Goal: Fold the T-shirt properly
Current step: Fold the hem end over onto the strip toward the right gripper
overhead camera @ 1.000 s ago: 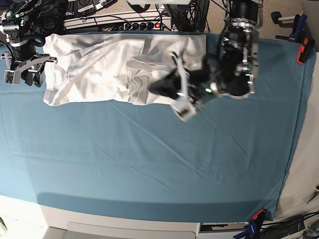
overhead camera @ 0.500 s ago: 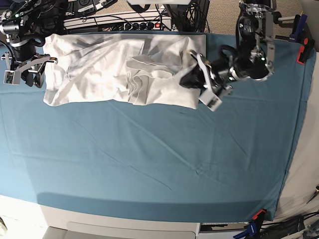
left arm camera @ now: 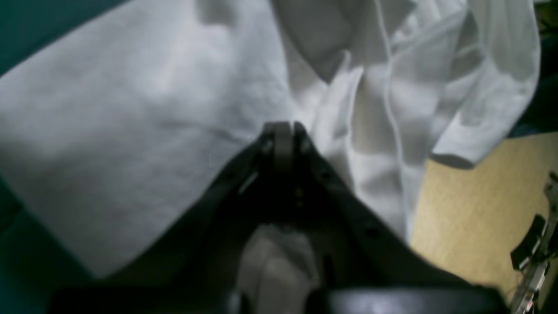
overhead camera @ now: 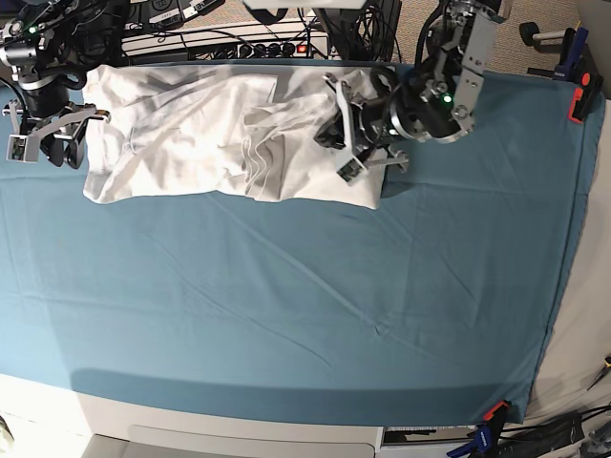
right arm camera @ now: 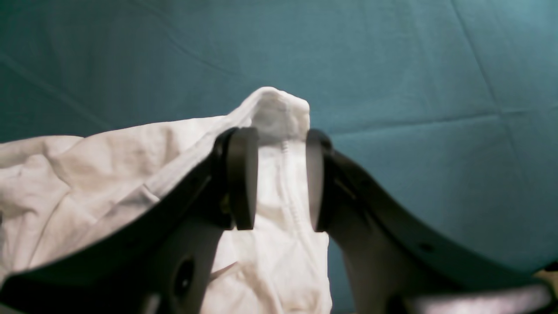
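The white T-shirt lies crumpled along the far edge of the teal cloth. My left gripper is over the shirt's right part. In the left wrist view the left gripper is shut, its tips against the shirt; no cloth shows between the jaws. My right gripper is at the shirt's left edge. In the right wrist view the right gripper is part open over a bunched hem of the shirt, which sticks out past the pads.
A power strip and cables run behind the shirt. Orange clamps hold the cloth at the right edge and the front right corner. Past the shirt's edge, the left wrist view shows tan floor.
My left gripper swung from the shirt's lower right edge out to the right, then back up-left onto the shirt's right part. The right arm has not moved.
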Robot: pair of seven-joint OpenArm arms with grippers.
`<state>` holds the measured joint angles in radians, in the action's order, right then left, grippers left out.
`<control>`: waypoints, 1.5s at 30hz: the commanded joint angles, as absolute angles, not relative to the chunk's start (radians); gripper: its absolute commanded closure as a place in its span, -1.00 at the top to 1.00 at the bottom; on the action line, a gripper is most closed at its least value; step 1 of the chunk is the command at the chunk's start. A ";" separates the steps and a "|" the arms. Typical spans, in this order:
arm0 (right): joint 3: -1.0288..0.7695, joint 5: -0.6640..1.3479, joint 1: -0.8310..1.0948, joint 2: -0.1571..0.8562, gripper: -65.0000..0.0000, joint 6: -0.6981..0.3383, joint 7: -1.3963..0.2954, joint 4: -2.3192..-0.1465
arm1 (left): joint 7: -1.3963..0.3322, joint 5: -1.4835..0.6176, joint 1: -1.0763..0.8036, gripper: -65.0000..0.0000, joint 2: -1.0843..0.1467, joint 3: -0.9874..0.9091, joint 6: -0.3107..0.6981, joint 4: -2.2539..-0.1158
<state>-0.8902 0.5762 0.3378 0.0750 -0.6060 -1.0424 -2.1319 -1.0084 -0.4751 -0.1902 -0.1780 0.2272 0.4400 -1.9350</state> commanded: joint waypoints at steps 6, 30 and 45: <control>-0.896 0.591 0.338 0.089 -0.40 -0.604 -1.013 -2.146 | -1.102 -0.595 -0.183 -1.00 -0.178 0.298 0.458 -1.950; -0.896 0.595 0.338 0.089 -0.40 -0.604 -1.015 -2.146 | -1.150 -0.658 -0.214 -1.00 -0.236 0.070 0.475 -2.006; -0.896 0.595 0.338 0.089 -0.40 -0.604 -1.013 -2.146 | -1.171 -0.688 -0.269 -1.00 -0.235 0.133 0.498 -2.011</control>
